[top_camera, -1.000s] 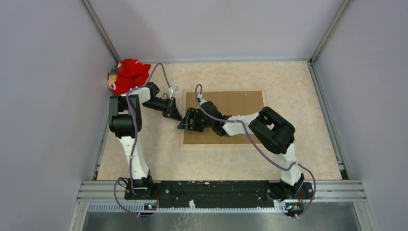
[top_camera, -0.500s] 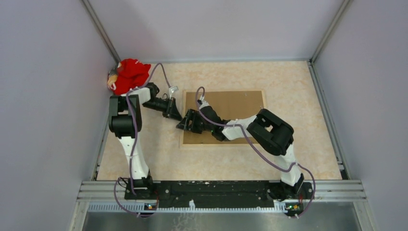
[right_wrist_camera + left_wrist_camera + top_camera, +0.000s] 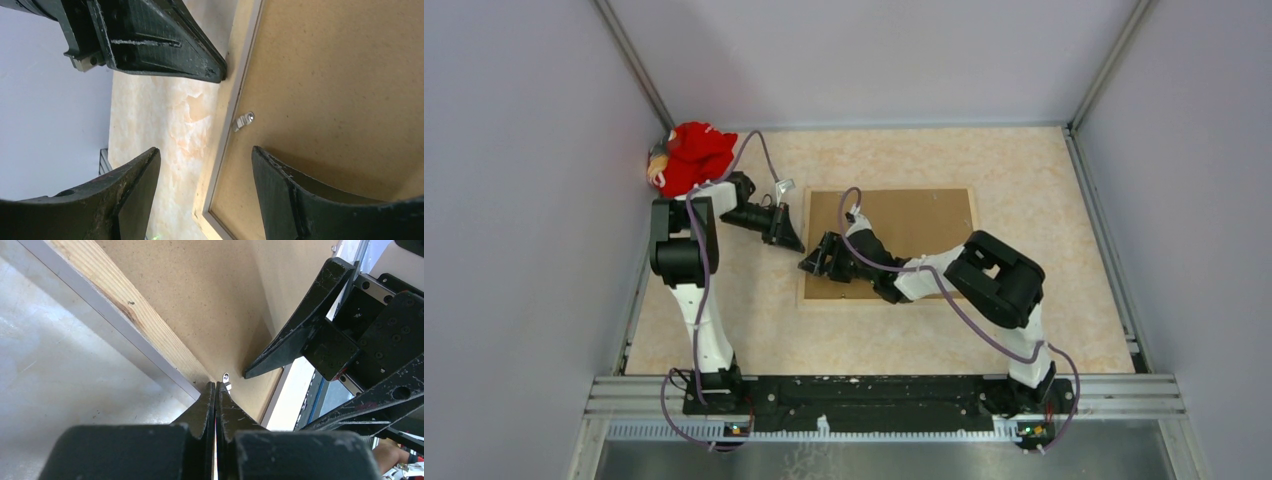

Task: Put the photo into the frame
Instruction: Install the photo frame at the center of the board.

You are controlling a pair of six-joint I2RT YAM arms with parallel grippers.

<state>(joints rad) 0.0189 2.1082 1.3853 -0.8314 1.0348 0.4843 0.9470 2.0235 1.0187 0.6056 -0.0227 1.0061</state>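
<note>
The left gripper [image 3: 216, 388], pressed together, touches the frame [image 3: 125, 315] edge with its tip. The right gripper [image 3: 205, 152], spread, straddles that edge beside a metal clip [image 3: 243, 121] on the backing board [image 3: 340, 90].

I'm reading no text, label, brand, number or sign in any of the three views, neither on the frame [image 3: 125, 315] nor on the backing board [image 3: 200, 300].

Right gripper [image 3: 808, 265] has shifted slightly toward 5 o'clock along the left rail of the frame [image 3: 844, 302]. Right arm elbow [image 3: 1002, 290] has drawn back toward 4 o'clock. Its cable loop [image 3: 852, 196] has moved toward 4 o'clock.
</note>
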